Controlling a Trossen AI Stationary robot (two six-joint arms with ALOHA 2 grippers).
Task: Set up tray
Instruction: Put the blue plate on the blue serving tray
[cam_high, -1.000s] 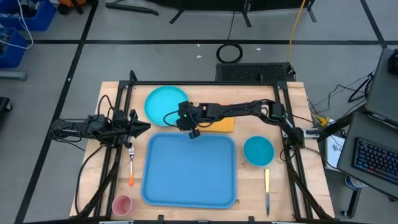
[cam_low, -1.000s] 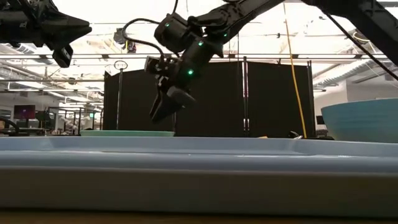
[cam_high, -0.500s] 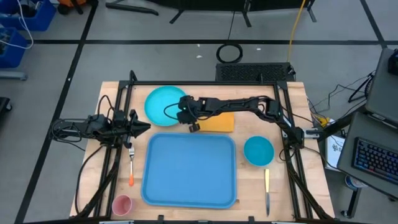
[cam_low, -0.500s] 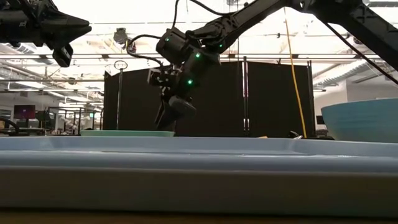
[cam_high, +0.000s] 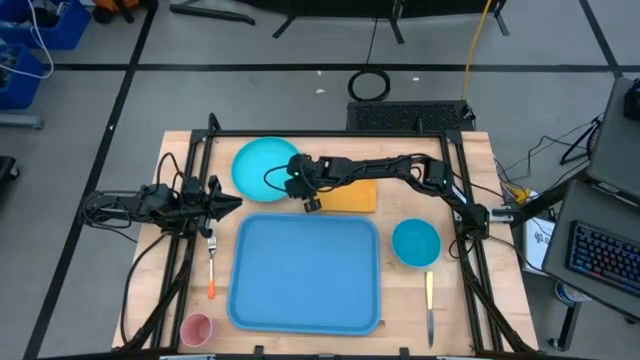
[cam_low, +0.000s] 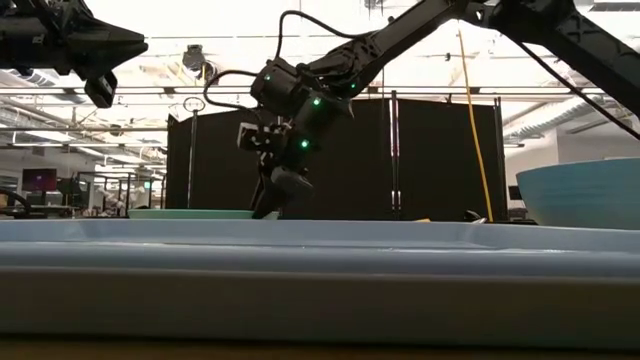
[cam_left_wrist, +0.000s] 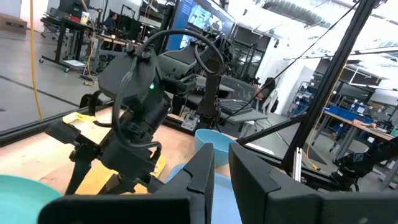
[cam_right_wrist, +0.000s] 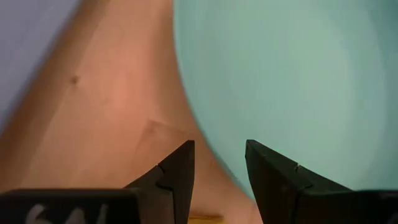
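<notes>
The blue tray (cam_high: 305, 272) lies flat in the middle of the table, near the front edge. Behind it to the left a round turquoise plate (cam_high: 262, 165) rests flat on the wood. My right gripper (cam_high: 293, 191) reaches in from the right and slants down, open, at the plate's near right rim (cam_right_wrist: 205, 143). In the right wrist view one finger is over the wood and the other over the plate. In the low view its fingertips (cam_low: 266, 207) hang just at the plate's (cam_low: 200, 213) edge; I cannot tell whether they touch it. My left gripper (cam_high: 234, 204) waits shut at the table's left side, level and above the table.
An orange napkin (cam_high: 352, 197) lies behind the tray, under my right arm. A turquoise bowl (cam_high: 415, 242) and a knife (cam_high: 430, 305) sit right of the tray. A fork (cam_high: 211, 265) and a pink cup (cam_high: 196, 328) sit to its left.
My right gripper has moved from above the tray's far edge toward the table's far edge and sunk, ending at the plate's near right rim. Its fingers stay apart as before. No object has moved.
</notes>
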